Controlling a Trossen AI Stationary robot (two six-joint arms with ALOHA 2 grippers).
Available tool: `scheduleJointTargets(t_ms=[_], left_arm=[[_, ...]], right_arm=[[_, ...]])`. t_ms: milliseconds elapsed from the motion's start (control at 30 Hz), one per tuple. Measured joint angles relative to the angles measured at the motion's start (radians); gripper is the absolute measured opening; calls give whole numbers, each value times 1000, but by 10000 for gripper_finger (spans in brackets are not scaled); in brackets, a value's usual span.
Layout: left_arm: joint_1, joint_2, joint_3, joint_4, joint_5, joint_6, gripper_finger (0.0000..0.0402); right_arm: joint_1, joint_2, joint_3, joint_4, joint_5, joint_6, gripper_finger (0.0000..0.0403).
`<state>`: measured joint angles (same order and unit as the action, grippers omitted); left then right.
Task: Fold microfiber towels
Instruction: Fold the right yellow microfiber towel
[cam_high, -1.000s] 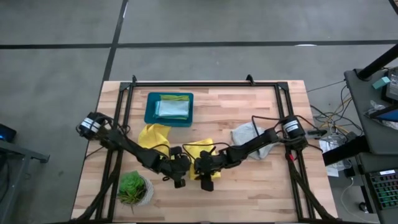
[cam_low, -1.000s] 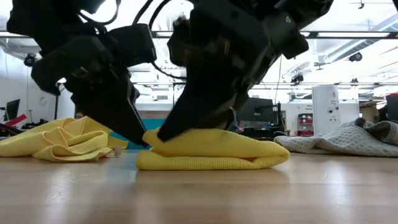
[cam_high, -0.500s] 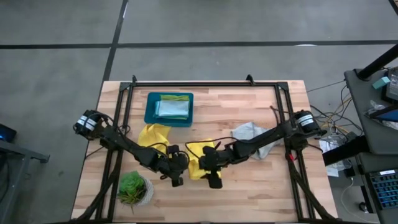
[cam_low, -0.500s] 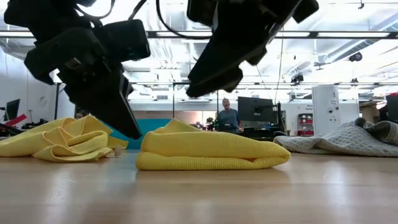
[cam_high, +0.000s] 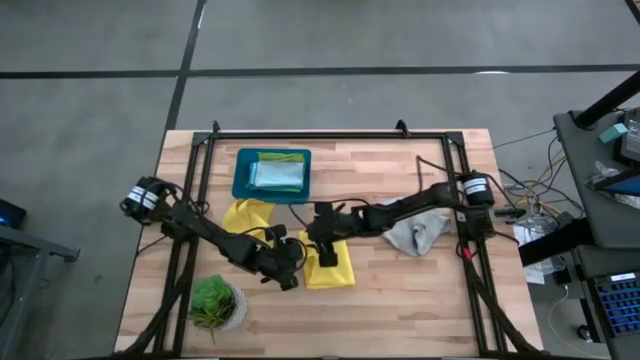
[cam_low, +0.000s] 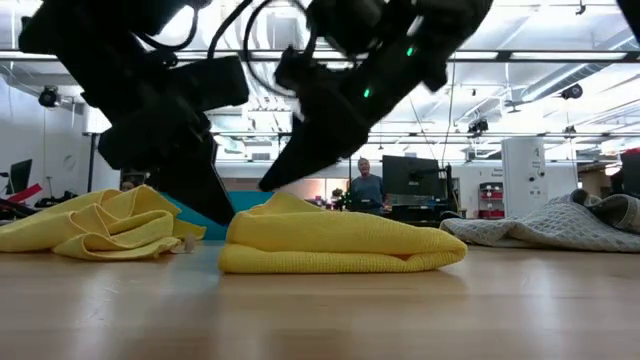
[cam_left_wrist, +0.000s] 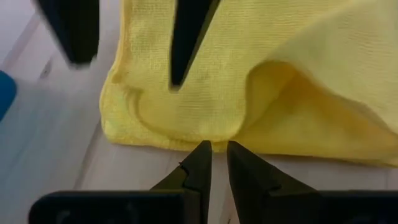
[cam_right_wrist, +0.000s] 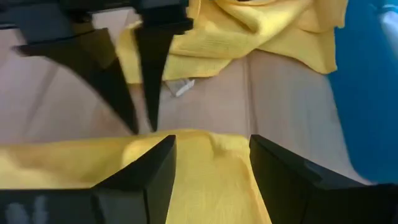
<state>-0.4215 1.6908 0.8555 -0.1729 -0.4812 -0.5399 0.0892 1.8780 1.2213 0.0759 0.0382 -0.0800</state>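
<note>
My left hand (cam_high: 288, 274) sits low at the near-left edge of the folded yellow towel (cam_high: 330, 264), its fingers (cam_left_wrist: 200, 163) almost pressed together with only a thin slit between them, holding nothing; the tips stand just short of the towel's rolled hem. My right hand (cam_high: 322, 240) is at the far edge of the same towel, fingers (cam_right_wrist: 144, 175) spread and empty, with the cloth showing in the gap between them. The two hands face each other across this towel.

The folded yellow towel lies flat on the wooden desk (cam_high: 400, 300), near its middle. A second yellow towel (cam_high: 247, 215) lies crumpled just beyond it to the left, close to the teal tray (cam_high: 240, 185). A small white tag (cam_right_wrist: 180, 87) shows at that crumpled towel's edge; I cannot read any writing on it. Inside the tray lie a light blue towel (cam_high: 277, 176) and a lime green towel (cam_high: 283, 156) under it. A pale grey towel (cam_high: 415, 233) lies rumpled to the right, partly beneath my right arm.

A green potted plant (cam_high: 214, 301) stands at the near-left corner of the desk, beside my left arm. In the room beyond the desk a person (cam_low: 366, 188) is seen by a monitor.
</note>
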Motion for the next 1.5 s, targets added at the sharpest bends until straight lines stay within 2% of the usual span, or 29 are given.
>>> scheduleJointTargets(t_ms=[167, 300, 667, 800, 1033, 1300, 1400, 1500], left_arm=[[4, 2, -9, -1, 0, 1, 38], [4, 2, -14, -1, 0, 1, 38], [4, 3, -40, 19, 0, -4, 38], [6, 4, -66, 90, 0, -5, 38], [8, 5, -75, 132, -2, -5, 38], [8, 5, -74, 182, -1, -6, 38], [7, 5, -73, 210, 40, -7, 38], [6, 5, -70, 221, 126, -8, 38]], right_arm=[[-31, 49, 0, 60, -19, -14, 185], [-38, 64, 0, 58, -23, -27, 158], [-37, 64, 0, 63, -47, -37, 17], [-38, 48, 0, 58, -33, -52, 10], [-46, 44, 10, 57, 64, -80, 9], [-49, 48, 10, 71, 74, -62, 9], [-49, 48, 10, 71, 103, -48, 9], [-49, 48, 10, 72, 103, -49, 9]])
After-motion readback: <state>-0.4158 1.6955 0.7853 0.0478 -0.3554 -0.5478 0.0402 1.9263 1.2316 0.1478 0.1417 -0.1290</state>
